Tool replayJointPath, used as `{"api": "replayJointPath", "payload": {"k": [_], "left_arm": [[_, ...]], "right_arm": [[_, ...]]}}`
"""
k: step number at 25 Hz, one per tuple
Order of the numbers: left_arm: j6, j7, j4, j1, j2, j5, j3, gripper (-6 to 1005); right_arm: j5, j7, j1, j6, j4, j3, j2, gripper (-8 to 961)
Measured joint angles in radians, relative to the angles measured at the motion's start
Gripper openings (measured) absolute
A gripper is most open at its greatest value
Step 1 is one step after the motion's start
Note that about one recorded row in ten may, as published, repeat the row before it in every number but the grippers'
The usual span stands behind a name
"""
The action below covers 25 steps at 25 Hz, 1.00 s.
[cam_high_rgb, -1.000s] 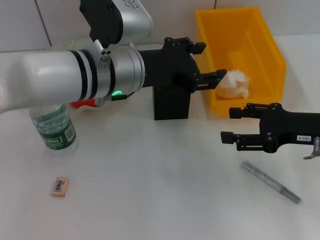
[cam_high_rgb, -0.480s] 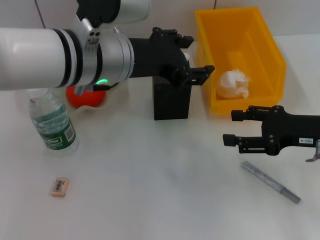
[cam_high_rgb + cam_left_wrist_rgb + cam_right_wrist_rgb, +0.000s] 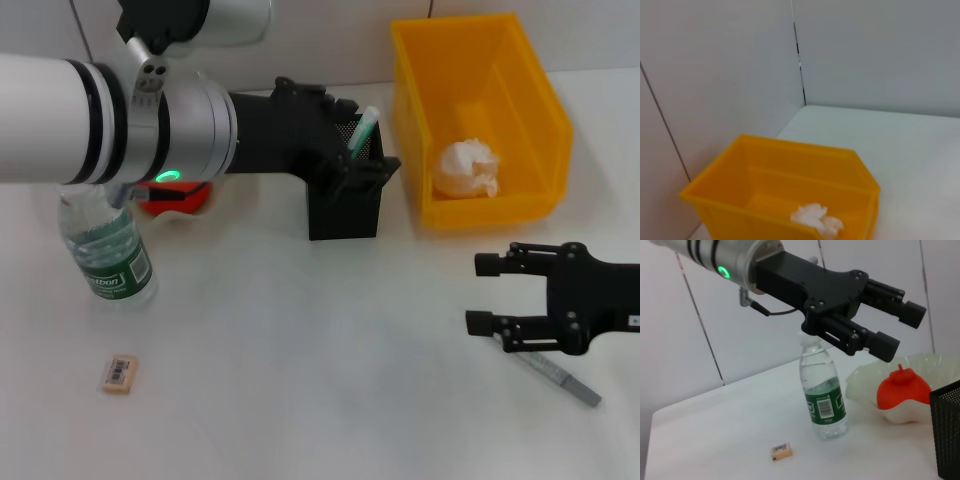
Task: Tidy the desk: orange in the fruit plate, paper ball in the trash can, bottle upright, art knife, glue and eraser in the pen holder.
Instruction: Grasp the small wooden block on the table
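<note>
The paper ball [image 3: 468, 168] lies inside the yellow bin [image 3: 545, 95], where it lay half a second ago and a second ago too. Since then the left gripper [image 3: 365, 170] has drawn back from the bin and now hangs over the black pen holder [image 3: 344, 205], its fingers [image 3: 372, 167] empty and spread apart, as the right wrist view also shows [image 3: 890, 325]. A green and white glue stick [image 3: 361, 131] now shows leaning in the pen holder, just behind those fingers; the arm hid it earlier. Beyond the left arm sits the orange [image 3: 170, 197] in the pale fruit plate [image 3: 920, 372], and the water bottle [image 3: 108, 250] stands upright beside it, with the eraser [image 3: 118, 373] flat on the worktop [image 3: 300, 360] well apart from both grippers. The right gripper [image 3: 484, 294] has moved nearer than before, and its fingers [image 3: 490, 323], set wide and holding nothing, now stand just over the near end of the grey art knife [image 3: 558, 376], which has not shifted. Whether they touch it cannot be told.
</note>
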Motion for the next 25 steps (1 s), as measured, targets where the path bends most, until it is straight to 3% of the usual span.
{"api": "replayJointPath", "payload": {"k": [5,11,13,16,25], "left_arm": [[0.147,-0.107,0.049,0.004,-0.001,0.103,0.006,722],[0.227,-0.159,0.07,0.0,-0.003,0.156,0.025,722],[0.316,-0.243,0.105,0.002,-0.002,0.251,0.049,722],[0.316,-0.243,0.105,0.002,-0.002,0.251,0.049,722],[0.477,-0.395,0.114,-0.006,-0.002,0.341,0.037,723]], "right_arm": [[0.01,0.0,-0.037,-0.032,-0.04,0.007,0.001,764],[0.013,-0.001,-0.045,-0.036,-0.041,0.011,0.001,764],[0.012,-0.001,-0.046,-0.037,-0.041,0.008,0.002,765],[0.011,-0.002,-0.046,-0.038,-0.041,0.008,0.002,765],[0.013,-0.001,-0.043,-0.039,-0.041,0.011,0.003,765]]}}
